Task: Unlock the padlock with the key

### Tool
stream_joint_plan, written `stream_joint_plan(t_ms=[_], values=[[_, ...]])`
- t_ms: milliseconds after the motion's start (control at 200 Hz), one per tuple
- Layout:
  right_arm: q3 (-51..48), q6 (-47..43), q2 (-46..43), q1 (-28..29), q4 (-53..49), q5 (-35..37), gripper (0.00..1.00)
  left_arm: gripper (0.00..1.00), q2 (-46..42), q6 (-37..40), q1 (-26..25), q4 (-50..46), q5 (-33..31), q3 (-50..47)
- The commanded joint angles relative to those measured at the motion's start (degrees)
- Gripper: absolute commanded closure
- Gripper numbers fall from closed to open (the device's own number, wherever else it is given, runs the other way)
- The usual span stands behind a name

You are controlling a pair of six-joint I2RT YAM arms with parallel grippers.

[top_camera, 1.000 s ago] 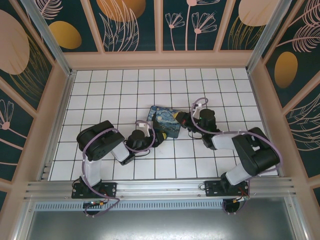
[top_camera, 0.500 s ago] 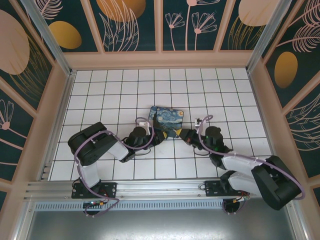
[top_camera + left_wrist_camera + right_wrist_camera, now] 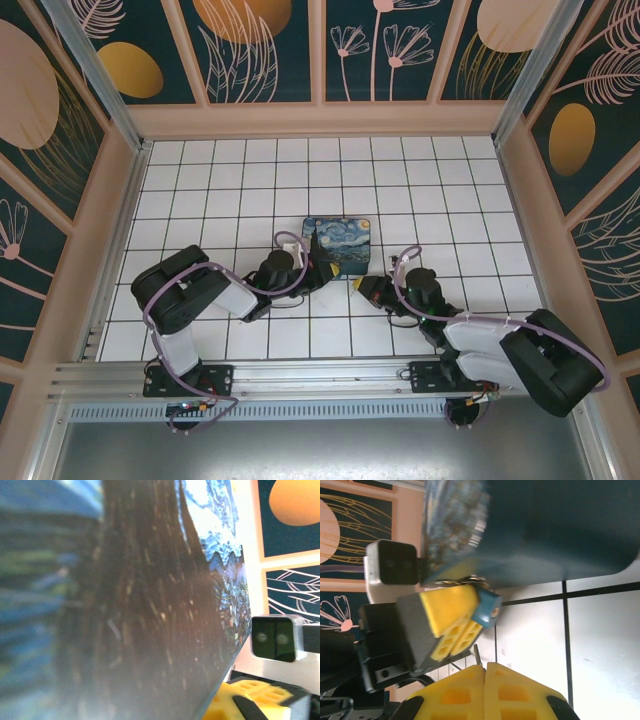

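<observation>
Padlock (image 3: 487,609) held at the box's near edge, with the two grippers nearly tip to tip.

The left arm is folded low, its elbow out to the left, and the left gripper (image 3: 312,268) is clamped on the small blue padlock just under the near edge of the box (image 3: 338,243), which carries a painted starry night sky. The right arm lies low over the tiled floor (image 3: 220,200) and reaches in from the right. The yellow fingers of the right gripper (image 3: 485,672) are pressed together, and the thin grey sliver between them is probably the key (image 3: 477,655), pointing toward the padlock but not touching it.
</observation>
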Motion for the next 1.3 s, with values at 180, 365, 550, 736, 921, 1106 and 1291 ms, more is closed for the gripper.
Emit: stream_joint_plan(t_ms=[180,365,550,736,921,1106,1291], values=[[-0.2,2.5,5.6,1.6,7.5,1.5,1.00,1.00,-2.8,-3.2,-0.1,5.4,2.3,-0.7],[0.9,2.7,7.7,2.3,8.6,2.3,1.00,1.00,-2.9,-3.3,0.0,5.7,2.2,-1.0],[1.8,2.8,9.1,2.3,8.9,2.7,1.00,1.00,-2.9,-3.3,-0.1,5.9,2.4,-1.4],[3.1,2.8,11.1,2.2,10.0,2.6,1.00,1.00,-2.9,-3.2,0.0,6.0,2.5,-1.4],[4.1,2.9,12.4,2.2,10.6,2.5,1.00,1.00,-2.9,-3.1,-0.1,5.8,2.5,-1.4],[4.5,2.9,12.6,2.3,10.6,2.5,1.00,1.00,-2.5,-3.1,0.0,5.8,2.6,-1.3],[4.9,2.9,12.4,2.3,10.4,2.5,1.00,1.00,-2.1,-3.0,0.0,5.8,2.6,-1.2]])
